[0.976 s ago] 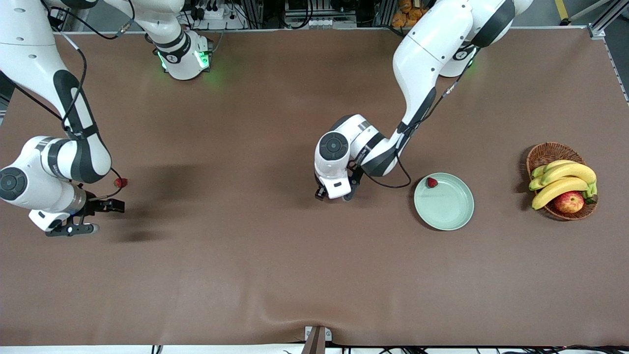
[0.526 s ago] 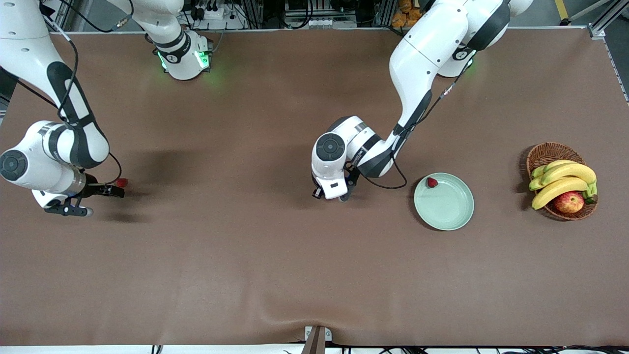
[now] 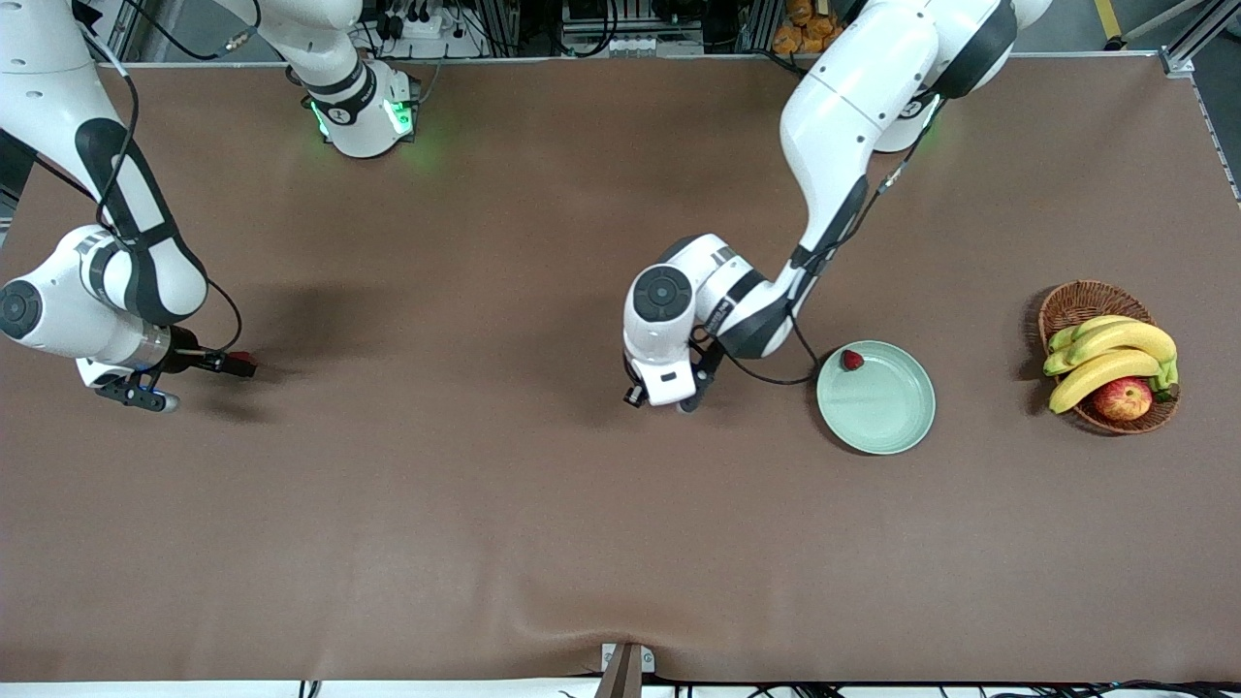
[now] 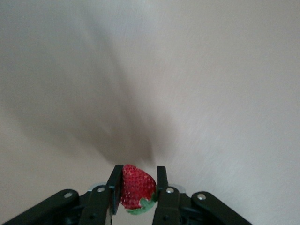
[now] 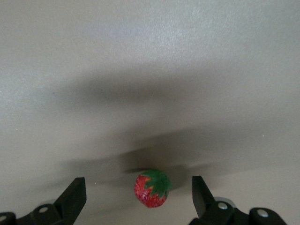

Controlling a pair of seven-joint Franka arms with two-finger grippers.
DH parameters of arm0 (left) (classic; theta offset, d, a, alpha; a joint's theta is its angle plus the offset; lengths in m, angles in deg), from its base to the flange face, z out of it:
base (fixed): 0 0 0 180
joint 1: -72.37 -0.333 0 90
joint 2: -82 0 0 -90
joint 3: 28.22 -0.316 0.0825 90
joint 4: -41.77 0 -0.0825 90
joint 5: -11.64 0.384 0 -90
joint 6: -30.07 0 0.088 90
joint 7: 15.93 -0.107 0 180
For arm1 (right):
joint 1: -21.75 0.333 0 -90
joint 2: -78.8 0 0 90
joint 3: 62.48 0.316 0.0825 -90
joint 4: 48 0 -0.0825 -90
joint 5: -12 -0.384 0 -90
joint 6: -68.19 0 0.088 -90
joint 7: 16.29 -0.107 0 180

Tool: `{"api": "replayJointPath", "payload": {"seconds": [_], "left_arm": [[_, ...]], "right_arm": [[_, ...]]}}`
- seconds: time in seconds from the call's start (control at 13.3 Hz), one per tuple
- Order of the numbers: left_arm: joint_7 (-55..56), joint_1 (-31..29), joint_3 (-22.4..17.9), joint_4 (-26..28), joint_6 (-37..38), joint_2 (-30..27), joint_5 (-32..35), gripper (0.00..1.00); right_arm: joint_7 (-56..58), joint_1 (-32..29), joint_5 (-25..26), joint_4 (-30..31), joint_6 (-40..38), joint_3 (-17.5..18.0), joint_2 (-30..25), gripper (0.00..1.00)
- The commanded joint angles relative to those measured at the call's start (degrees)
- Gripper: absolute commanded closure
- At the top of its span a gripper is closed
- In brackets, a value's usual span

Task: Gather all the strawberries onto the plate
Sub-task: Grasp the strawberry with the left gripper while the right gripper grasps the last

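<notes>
Strawberry, first (image 4: 136, 189): dark red with a green calyx, pinched between the two black fingers (image 4: 114, 188) of the left gripper (image 4: 137, 190). The jaws are clamped against both its sides. This gripper is down near the brown table (image 3: 543, 504), toward the middle, beside the plate; its fingers are hidden under the wrist in the front view.

Strawberry, second (image 5: 152, 188): red, green cap showing, lying on the table between the spread fingers (image 5: 74, 197) of the right gripper (image 5: 140, 197), touching neither. The jaws stand wide apart. In the front view this gripper (image 3: 231, 364) sits low at the right arm's end of the table, with a red spot at its tip.

Strawberry, third (image 3: 851, 360): resting in the plate, close to the rim on the side toward the left gripper.

Plate (image 3: 906, 427): round, pale mint green, shallow, flat on the table just beside the left arm's wrist.

Wicker basket (image 3: 1076, 301): brown, at the left arm's end of the table, well apart from the plate. It holds a bunch of yellow bananas (image 3: 1110, 354) and a red-yellow apple (image 3: 1123, 397).
</notes>
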Motion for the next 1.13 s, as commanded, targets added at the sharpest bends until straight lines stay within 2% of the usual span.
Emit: {"api": "replayJointPath", "payload": {"seconds": [0.0,0.23,0.3,0.38,0.53,0.6,0.75,0.9,1.05], "left_arm": [[-6.62,-3.53,0.55,0.8,6.81,-4.9,0.39,1.0],[-14.62,-8.71,0.99,1.85,12.97,-8.07,0.04,1.0],[-17.17,-10.3,1.52,2.72,14.64,-9.04,0.04,1.0],[-19.29,-11.97,1.96,3.86,15.36,-10.0,-0.05,1.0],[-25.43,-15.48,2.4,7.64,15.63,-12.29,-0.05,1.0],[-28.94,-17.41,2.49,9.39,15.63,-13.26,-0.05,1.0],[-33.88,-20.15,2.49,11.78,15.63,-13.79,-0.05,1.0],[-38.36,-21.73,2.4,13.19,15.54,-14.06,0.04,1.0],[-39.26,-21.92,2.32,13.19,15.28,-13.53,0.3,1.0]], "right_arm": [[-0.78,-1.2,-0.54,2.59,0.5,0.78,-2.06,0.0],[-0.78,-1.2,-0.54,3.12,0.5,0.87,-1.97,0.0],[-0.78,-1.29,-0.54,3.12,0.58,0.78,-1.97,0.03],[-0.78,-1.29,-0.54,3.12,0.67,0.78,-1.97,0.18],[-0.78,-1.46,-0.54,3.12,0.76,0.78,-1.88,0.56],[-0.78,-1.46,-0.54,3.12,0.85,0.78,-1.88,0.7],[-0.78,-1.46,-0.54,3.03,0.94,0.78,-1.88,0.9],[-0.69,-1.46,-0.54,3.03,0.94,0.78,-1.88,0.98],[0.09,-1.11,-0.45,2.86,0.59,0.87,-2.15,1.0]]}}
